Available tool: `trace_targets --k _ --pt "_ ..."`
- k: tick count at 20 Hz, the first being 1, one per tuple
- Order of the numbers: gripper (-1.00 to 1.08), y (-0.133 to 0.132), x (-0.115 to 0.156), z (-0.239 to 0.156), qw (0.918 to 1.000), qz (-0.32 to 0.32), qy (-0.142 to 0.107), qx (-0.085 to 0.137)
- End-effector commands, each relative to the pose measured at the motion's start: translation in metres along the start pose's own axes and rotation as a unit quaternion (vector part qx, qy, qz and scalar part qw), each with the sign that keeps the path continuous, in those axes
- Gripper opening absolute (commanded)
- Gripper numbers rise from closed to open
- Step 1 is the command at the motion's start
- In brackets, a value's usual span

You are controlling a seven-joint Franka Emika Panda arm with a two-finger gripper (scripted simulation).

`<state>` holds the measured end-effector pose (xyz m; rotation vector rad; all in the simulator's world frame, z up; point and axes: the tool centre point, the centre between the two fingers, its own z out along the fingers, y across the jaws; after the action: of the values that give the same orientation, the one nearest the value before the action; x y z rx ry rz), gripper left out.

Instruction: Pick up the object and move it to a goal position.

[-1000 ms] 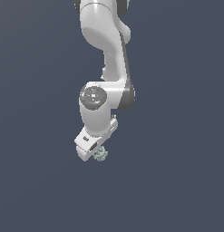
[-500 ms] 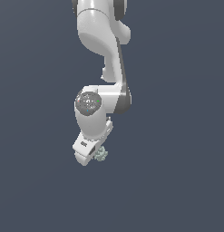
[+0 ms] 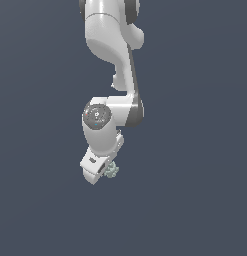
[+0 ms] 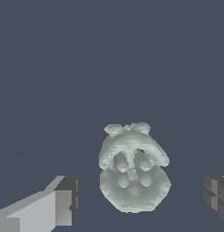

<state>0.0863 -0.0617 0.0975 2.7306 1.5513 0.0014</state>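
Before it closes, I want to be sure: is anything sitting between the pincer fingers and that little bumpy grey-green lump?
Nothing visible. In the wrist view the lump sits in the open gap between the two fingers, untouched.

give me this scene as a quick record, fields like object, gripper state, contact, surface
object: small lumpy pale grey-green thing, bumpy surface
gripper: open, fingers on either side of the object
contact: none visible; gaps show between each finger and the object in the wrist view
object position: between the fingers, nearer the finger with the pale housing; beside the gripper end in the exterior view
surface: plain dark grey-blue
goal marker: none visible
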Motion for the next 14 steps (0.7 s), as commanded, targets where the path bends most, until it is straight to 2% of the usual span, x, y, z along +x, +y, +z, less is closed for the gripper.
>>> trace_targets --k 1,7,13,14 --pt "1.0 -0.001 0.0 0.01 1.0 0.0 0.0 0.001" --pt "1.0 -0.002 -0.001 0.041 1.0 -0.002 0.0 0.001" --pt "1.0 0.0 0.0 0.044 1.0 -0.002 0.0 0.001" --pt "-1.0 0.0 0.0 0.044 1.0 -0.002 0.0 0.001"
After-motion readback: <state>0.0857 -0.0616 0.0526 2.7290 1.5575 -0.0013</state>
